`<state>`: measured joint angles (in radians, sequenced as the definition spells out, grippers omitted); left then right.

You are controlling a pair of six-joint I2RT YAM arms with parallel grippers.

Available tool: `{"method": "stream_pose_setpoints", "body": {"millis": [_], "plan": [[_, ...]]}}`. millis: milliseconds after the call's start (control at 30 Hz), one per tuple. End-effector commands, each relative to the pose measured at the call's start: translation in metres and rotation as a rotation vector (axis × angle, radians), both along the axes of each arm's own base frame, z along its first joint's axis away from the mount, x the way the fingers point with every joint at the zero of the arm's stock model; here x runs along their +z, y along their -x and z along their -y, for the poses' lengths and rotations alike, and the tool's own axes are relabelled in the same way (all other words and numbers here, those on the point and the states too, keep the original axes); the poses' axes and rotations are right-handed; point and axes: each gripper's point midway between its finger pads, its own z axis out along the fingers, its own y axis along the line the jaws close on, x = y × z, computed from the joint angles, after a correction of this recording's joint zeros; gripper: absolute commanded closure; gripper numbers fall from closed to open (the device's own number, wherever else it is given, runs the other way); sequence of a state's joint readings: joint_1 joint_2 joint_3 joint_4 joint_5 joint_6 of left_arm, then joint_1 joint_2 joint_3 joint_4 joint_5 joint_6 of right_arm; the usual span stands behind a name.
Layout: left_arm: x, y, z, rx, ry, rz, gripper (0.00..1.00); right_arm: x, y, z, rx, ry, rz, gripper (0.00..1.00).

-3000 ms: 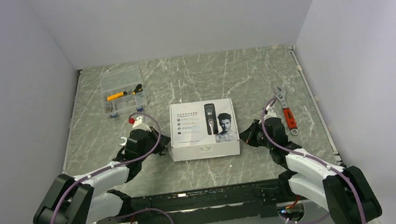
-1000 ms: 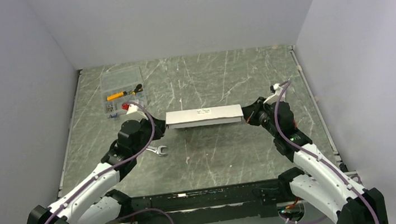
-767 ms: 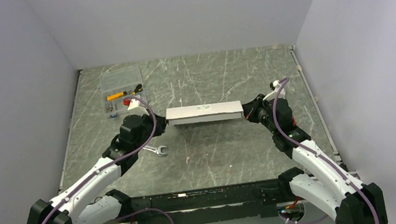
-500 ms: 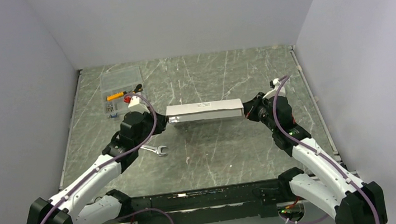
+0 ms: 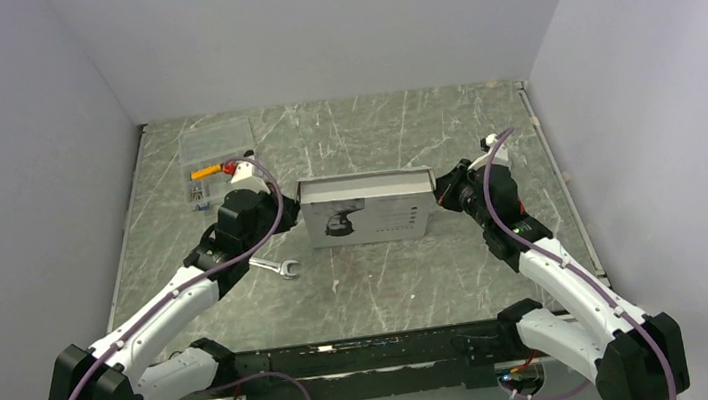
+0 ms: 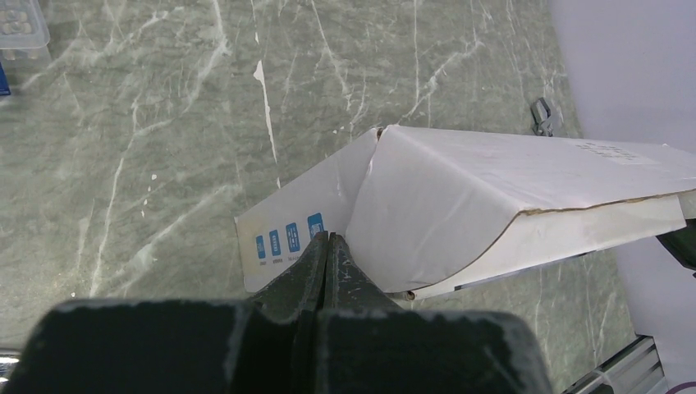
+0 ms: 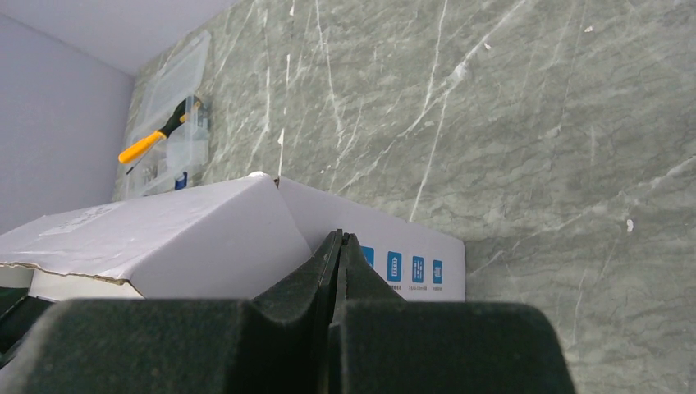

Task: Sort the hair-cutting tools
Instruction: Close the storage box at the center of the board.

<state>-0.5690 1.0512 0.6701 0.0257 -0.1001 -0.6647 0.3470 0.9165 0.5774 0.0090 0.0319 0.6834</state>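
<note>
The left gripper (image 5: pixel 283 213) has its two fingers pressed fully together with nothing between them, and its closed tip bears against the left end panel of a white hair-clipper box (image 5: pixel 367 217). In the left wrist view the same closed gripper (image 6: pixel 328 242) meets that end panel just beside a row of small blue icons, with the box (image 6: pixel 460 189) stretching away to the right. The right gripper (image 5: pixel 442 193) is likewise closed flat on itself and pushes its tip against the opposite end, so the box is squeezed between the two arms rather than pinched by either. From the right wrist, the closed gripper (image 7: pixel 339 238) touches the end panel next to similar blue icons on the box (image 7: pixel 164 230). The box sits mid-table, tipped so that its printed face with a man's head, upside down, is turned toward the arm bases; whether its lower edge touches the marbled table (image 5: pixel 390 286) cannot be told. The clipper and comb attachments themselves are not visible. A silver open-end wrench (image 5: pixel 277 267) lies on the table near the left arm, apart from the box. A clear organizer case (image 5: pixel 212 141) with a yellow-handled tool (image 5: pixel 208 170) stands at the far left.
</note>
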Motion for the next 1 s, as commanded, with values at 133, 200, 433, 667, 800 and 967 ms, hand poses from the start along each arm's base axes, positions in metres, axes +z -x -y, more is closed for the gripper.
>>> {"method": "stream_pose_setpoints", "body": {"millis": [133,200,433,667,800,967], "plan": [[0.056,0.023,0.047,-0.215,0.17,0.128,1.0,0.026,0.029,-0.045,0.236,-0.083,0.061,1.0],[0.05,0.026,0.043,-0.204,0.162,0.122,0.99,0.022,0.033,-0.04,0.22,-0.069,0.059,1.0],[0.037,0.033,0.027,-0.151,0.135,0.097,0.88,0.008,0.041,-0.025,0.165,-0.027,0.018,0.88],[0.03,0.034,0.013,-0.092,0.107,0.083,0.77,0.007,0.044,-0.01,0.109,0.017,0.004,0.72],[0.028,0.034,0.003,-0.052,0.078,0.077,0.7,0.015,0.045,0.011,0.023,0.079,0.002,0.66],[0.021,0.035,-0.013,0.017,0.045,0.063,0.61,0.026,0.052,0.031,-0.047,0.131,0.004,0.6]]}}
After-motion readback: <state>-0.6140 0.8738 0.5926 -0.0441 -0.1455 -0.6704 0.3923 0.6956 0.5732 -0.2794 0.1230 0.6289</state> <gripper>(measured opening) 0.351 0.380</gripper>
